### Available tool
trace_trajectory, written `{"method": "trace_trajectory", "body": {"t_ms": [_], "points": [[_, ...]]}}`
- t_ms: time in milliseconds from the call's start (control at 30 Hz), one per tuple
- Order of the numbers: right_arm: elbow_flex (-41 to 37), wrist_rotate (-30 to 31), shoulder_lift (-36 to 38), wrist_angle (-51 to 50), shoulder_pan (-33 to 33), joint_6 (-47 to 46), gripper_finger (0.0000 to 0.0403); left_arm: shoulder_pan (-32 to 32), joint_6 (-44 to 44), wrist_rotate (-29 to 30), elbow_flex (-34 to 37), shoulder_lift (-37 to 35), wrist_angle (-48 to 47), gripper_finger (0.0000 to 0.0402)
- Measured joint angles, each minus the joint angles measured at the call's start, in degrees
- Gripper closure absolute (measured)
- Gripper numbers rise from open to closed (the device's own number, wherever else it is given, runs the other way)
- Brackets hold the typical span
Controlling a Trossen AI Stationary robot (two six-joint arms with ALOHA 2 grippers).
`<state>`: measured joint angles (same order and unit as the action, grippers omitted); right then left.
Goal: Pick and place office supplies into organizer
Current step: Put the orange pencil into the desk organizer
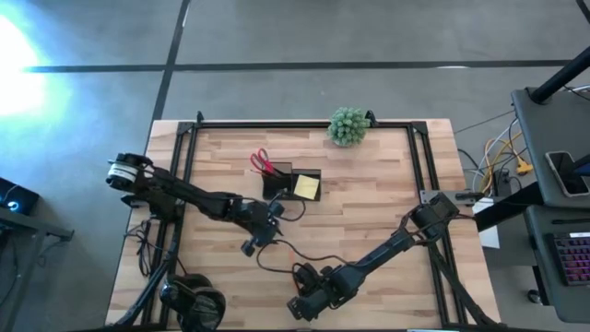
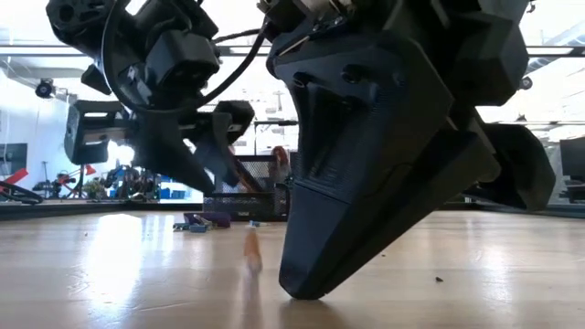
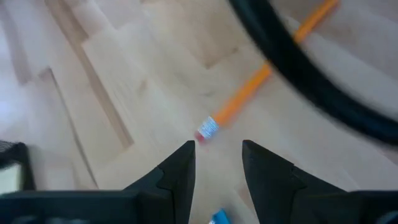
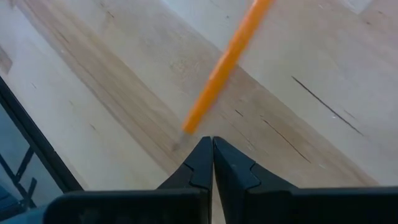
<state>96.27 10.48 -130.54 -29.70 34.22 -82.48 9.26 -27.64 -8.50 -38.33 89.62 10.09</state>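
An orange pencil lies flat on the wooden table. Its eraser end (image 3: 207, 127) is just ahead of my left gripper (image 3: 217, 162), which is open above the table. Its sharpened point (image 4: 185, 130) is just ahead of my right gripper (image 4: 212, 144), which is shut and low over the table (image 2: 297, 285), touching nothing that I can see. The black organizer (image 1: 281, 180) stands behind my left gripper (image 1: 258, 235). Red-handled scissors (image 1: 262, 163) stick up out of it, and the yellow sticky pad (image 1: 307, 186) is in its right compartment. A small blue-purple item (image 2: 206, 221) lies on the table.
A black cable (image 3: 311, 81) crosses above the pencil, and its loop lies between the arms (image 1: 277, 251). The green ball plant (image 1: 348, 125) sits at the far edge. Black headphones (image 1: 194, 300) lie at the near left corner. A dark frame (image 1: 304, 123) borders the table.
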Motion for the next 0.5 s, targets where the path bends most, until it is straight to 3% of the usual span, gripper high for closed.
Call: {"method": "trace_trajectory", "body": {"t_ms": [500], "points": [[0.4,0.8,1.4,-1.3,1.6,-5.3,0.0394,0.0,0.3,-0.1,-0.7,1.4,-0.6,0.0284]]}}
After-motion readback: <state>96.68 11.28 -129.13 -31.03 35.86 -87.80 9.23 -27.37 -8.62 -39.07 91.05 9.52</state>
